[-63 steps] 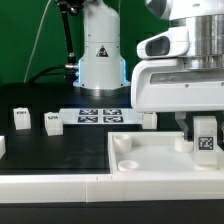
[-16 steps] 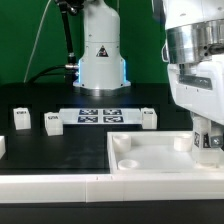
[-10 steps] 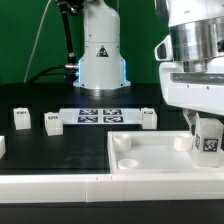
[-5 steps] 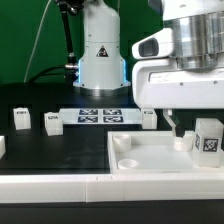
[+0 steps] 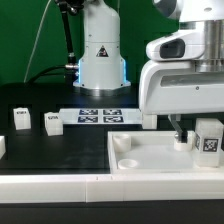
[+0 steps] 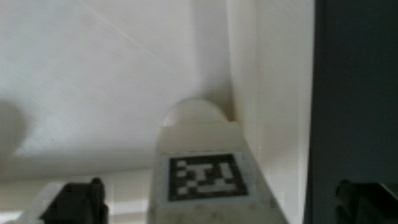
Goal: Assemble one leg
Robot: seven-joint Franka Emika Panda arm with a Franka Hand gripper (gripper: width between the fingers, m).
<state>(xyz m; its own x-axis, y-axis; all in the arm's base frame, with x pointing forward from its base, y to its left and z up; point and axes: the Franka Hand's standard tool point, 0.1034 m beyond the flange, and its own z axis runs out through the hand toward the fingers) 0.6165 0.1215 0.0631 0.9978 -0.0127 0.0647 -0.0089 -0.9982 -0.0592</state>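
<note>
So the big white panel (image 5: 150, 160) sits on the black table (image 5: 40, 150). The gripper (image 5: 180, 128) hangs low over the panel's corner on the exterior view's right, fingers spread and empty. The leg (image 5: 207, 139) stands upright on the panel between the fingers, tag facing the camera.

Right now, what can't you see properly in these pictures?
- The hand: the exterior view partly hides its fingers behind the arm's white body; the wrist view's edge cuts off the tips.
- The small white plastic leg with a black-and-white tag: whether it's screwed into the big flat white panel is hidden.
- Tag patterns on the small white blocks: too small.
</note>
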